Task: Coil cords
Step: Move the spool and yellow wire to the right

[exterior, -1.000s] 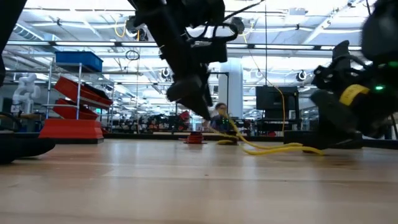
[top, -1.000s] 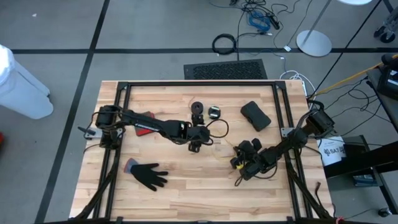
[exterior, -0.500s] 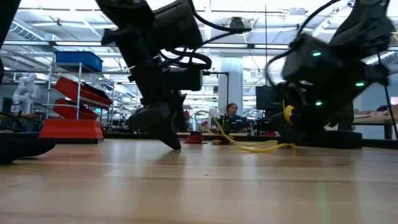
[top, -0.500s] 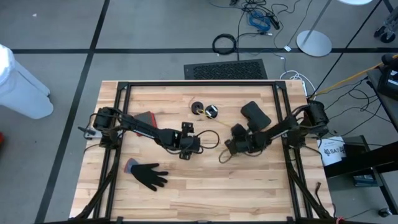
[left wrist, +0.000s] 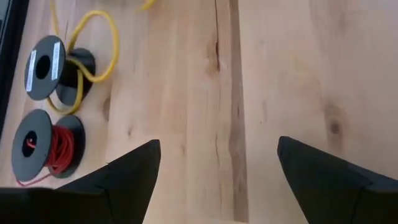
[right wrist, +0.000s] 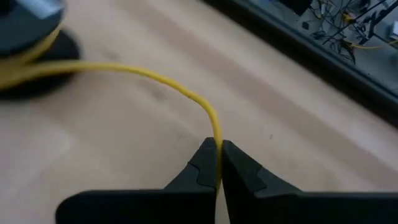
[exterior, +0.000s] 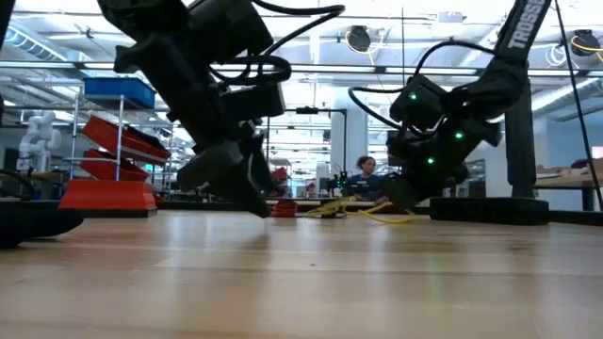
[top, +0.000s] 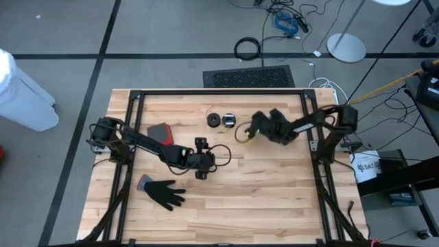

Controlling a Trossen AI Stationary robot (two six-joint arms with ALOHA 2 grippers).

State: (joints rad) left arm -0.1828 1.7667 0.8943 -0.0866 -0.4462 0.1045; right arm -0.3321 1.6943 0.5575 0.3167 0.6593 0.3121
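Change: my right gripper point(right wrist: 217, 163) carried the yellow cord point(right wrist: 149, 76) back beside its spool point(top: 230, 121).
Jaws: right pinching the cord; left gripper point(left wrist: 217, 168) spread, empty.
Meaning: slack shortened, winding can start.

Wooden worktop point(top: 274, 199), light planks, black rail frame around it. Black glove point(top: 163, 193) lying flat near the front left. Red and grey flat piece point(top: 162, 132) toward the left. Dark pouch point(top: 287, 128) at the back right. Spool of red wire point(left wrist: 43, 144) beside another dark spool point(left wrist: 42, 67). Black cable ring point(top: 247, 49) on the floor behind.
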